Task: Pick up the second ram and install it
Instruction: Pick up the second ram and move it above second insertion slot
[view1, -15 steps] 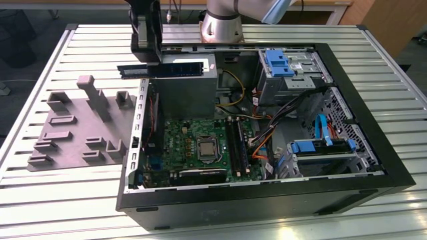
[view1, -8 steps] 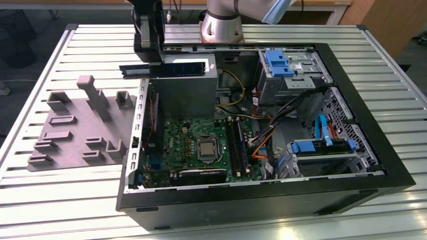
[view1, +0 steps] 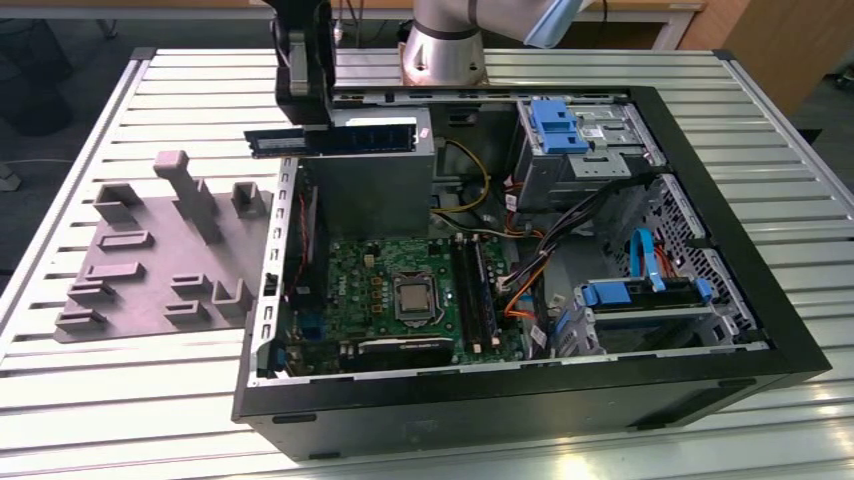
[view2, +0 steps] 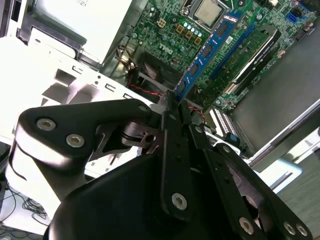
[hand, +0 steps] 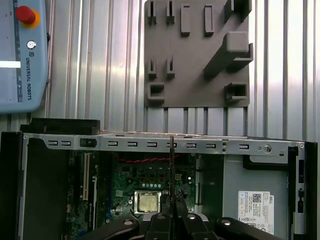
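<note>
My gripper (view1: 311, 122) hangs over the back left corner of the open computer case (view1: 747, 330) and is shut on the second ram (view1: 363, 136), a thin blue stick with dark chips held level above the metal box inside. In the second wrist view the ram (view2: 207, 50) juts out from my gripper (view2: 175, 102) over the green motherboard (view2: 165, 30). The first wrist view shows the ram (hand: 171, 170) edge-on as a thin line above my gripper (hand: 171, 217). The black memory slots (view1: 470, 290) lie lower, to the exterior view's right of the processor (view1: 415, 297).
A grey fixture plate (view1: 147, 260) with raised blocks lies on the slatted table at the exterior view's left of the case. Blue drive clips (view1: 550, 125) and orange cables (view1: 527, 285) fill the case's right half. A control pendant (hand: 22, 55) rests on the table.
</note>
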